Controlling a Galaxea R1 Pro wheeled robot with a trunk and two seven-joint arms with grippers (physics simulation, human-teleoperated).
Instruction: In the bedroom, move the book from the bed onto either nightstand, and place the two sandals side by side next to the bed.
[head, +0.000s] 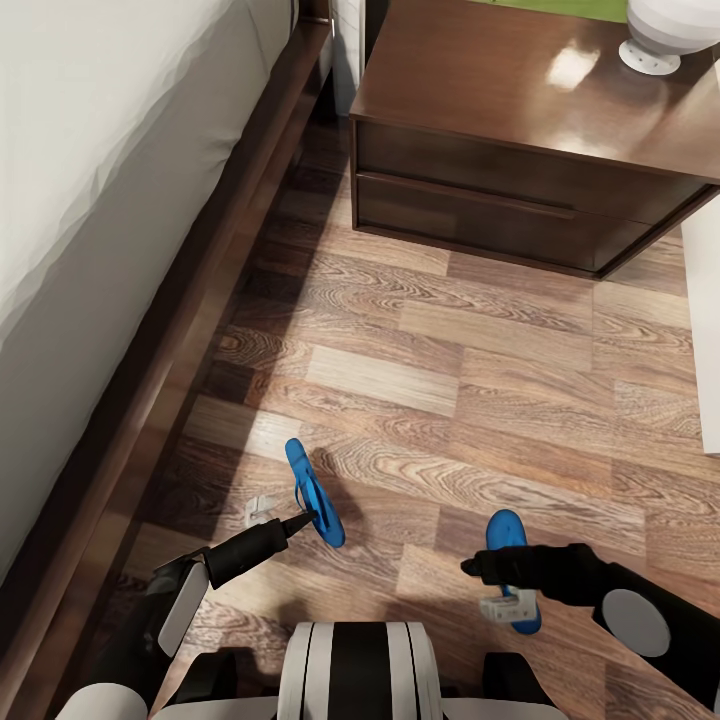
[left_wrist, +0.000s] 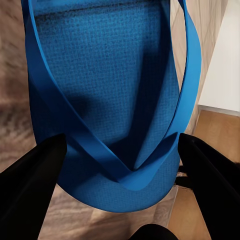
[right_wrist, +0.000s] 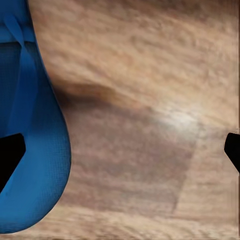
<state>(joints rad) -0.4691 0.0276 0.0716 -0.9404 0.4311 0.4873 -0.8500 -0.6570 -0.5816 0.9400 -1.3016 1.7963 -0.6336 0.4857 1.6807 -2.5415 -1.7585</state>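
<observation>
Head view: the bed (head: 90, 200) fills the left; the nightstand (head: 520, 130) sits upper right. Left end effector (head: 300, 522), spread, straddles one sandal (head: 313, 492) (probably for gripping); right end effector (head: 480, 567), released, hangs beside the other sandal (head: 512, 570) at lower right.

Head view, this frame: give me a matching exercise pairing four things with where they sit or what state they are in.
Things:
1. left claw
2. right claw
3. nightstand
4. bed

Places or states:
A. runs along the left edge of the head view
B. open, fingers either side of a blue sandal
C. open over the plank floor, with the other sandal beside one finger
D. stands beyond the sandals, a white lamp base on top

Pairs: 1-B, 2-C, 3-D, 4-A
</observation>
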